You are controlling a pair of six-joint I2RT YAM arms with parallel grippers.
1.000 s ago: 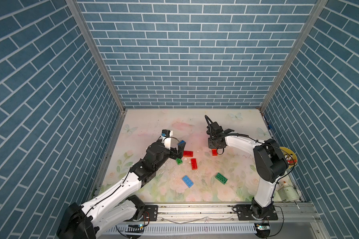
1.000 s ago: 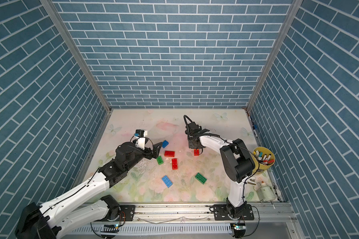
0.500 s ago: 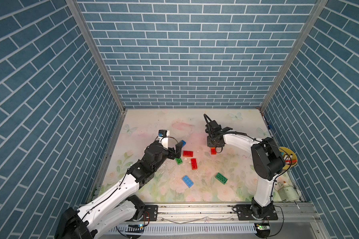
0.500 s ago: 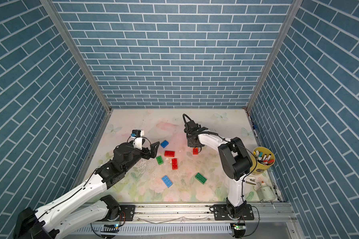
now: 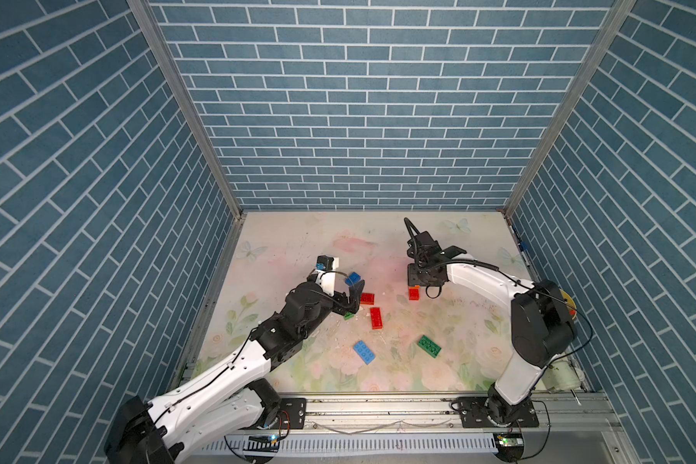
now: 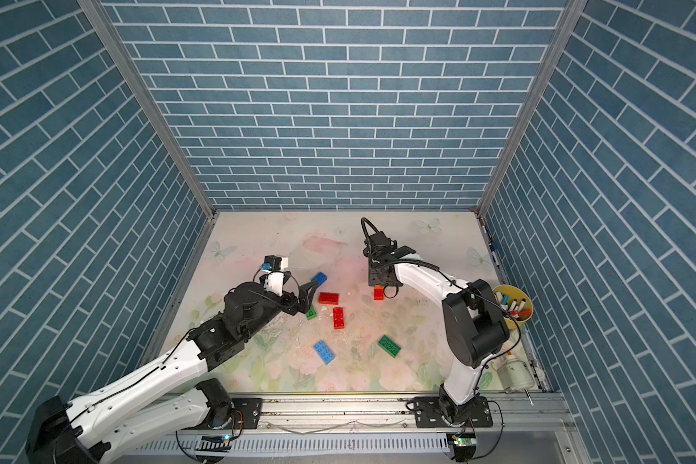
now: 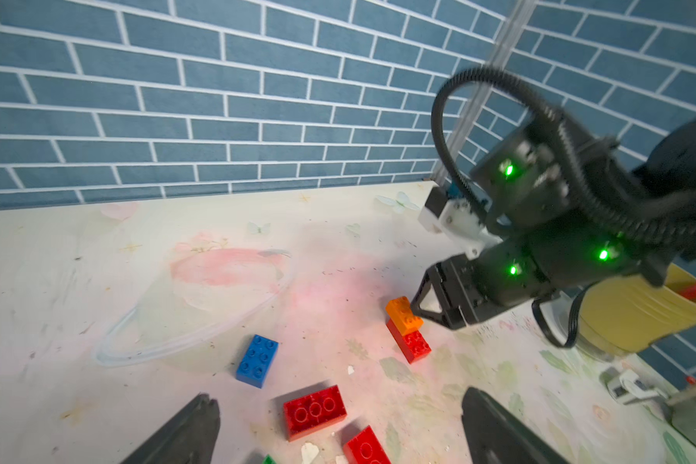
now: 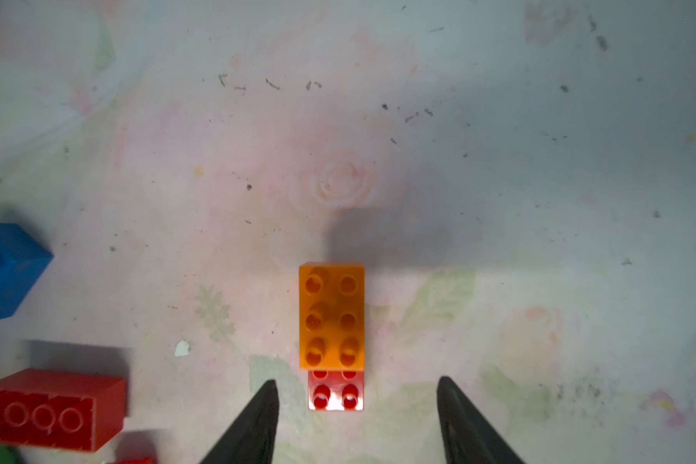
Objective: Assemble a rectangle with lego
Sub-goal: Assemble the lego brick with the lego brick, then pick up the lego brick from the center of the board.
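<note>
Right fingers [image 8: 258,422] stood apart, empty, with the red brick [image 8: 335,395] between the tips and the orange brick [image 8: 332,317] stacked on it (left fingers [image 7: 193,430] open too). Clipping the stack on withdrawal could dislodge it.

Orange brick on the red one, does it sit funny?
Yes, a little. The orange brick sits on the red brick but covers only part of it, so the red studs at one end show bare.

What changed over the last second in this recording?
The right end effector opened, letting go of the orange brick stacked on a red brick. The left end effector stayed open above the loose bricks, which did not move.
</note>
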